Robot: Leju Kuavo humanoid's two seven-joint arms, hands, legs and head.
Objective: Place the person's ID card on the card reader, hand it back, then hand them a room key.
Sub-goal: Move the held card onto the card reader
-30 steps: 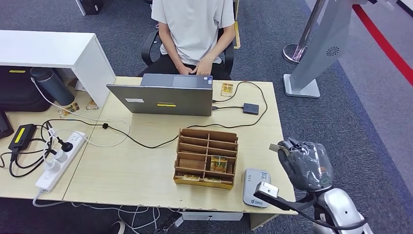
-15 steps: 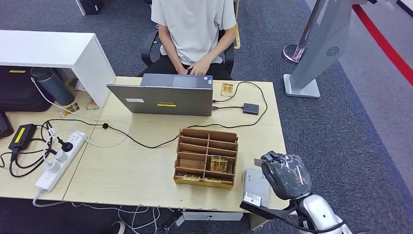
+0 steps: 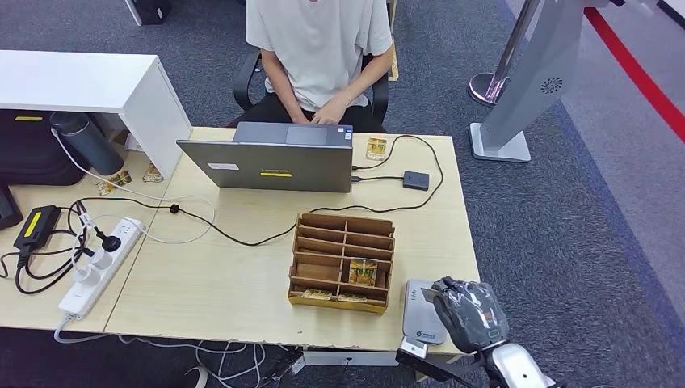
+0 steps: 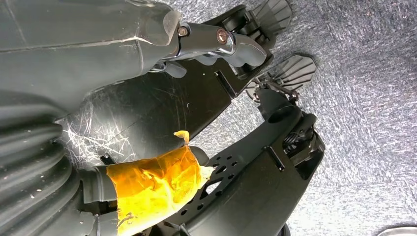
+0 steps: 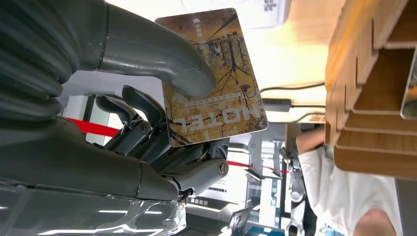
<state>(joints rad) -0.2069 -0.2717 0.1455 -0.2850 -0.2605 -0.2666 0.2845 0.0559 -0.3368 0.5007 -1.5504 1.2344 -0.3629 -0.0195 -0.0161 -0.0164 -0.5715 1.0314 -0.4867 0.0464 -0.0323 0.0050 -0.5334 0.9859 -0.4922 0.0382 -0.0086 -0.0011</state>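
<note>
Fingers (image 5: pixel 142 110) of the right hand (image 3: pixel 471 311) are closed behind a card (image 5: pixel 214 78), against whose printed face the thick grey thumb (image 5: pixel 162 54) is pressed, so the card is pinched flat between them. A brownish tree picture and mirrored lettering are seen on the card. In the head view this hand is placed over the near right corner of the wooden desk (image 3: pixel 234 275), at the right edge of the grey card reader (image 3: pixel 422 311). Just left of the reader stands a wooden compartment box (image 3: pixel 343 260), in one slot of which another card (image 3: pixel 363 272) is kept. A laptop (image 3: pixel 271 162) is set farther back, with a seated person (image 3: pixel 321 48) behind it. The left hand (image 4: pixel 147 44) is seen above carpet, its fingers open with nothing visibly held.
</note>
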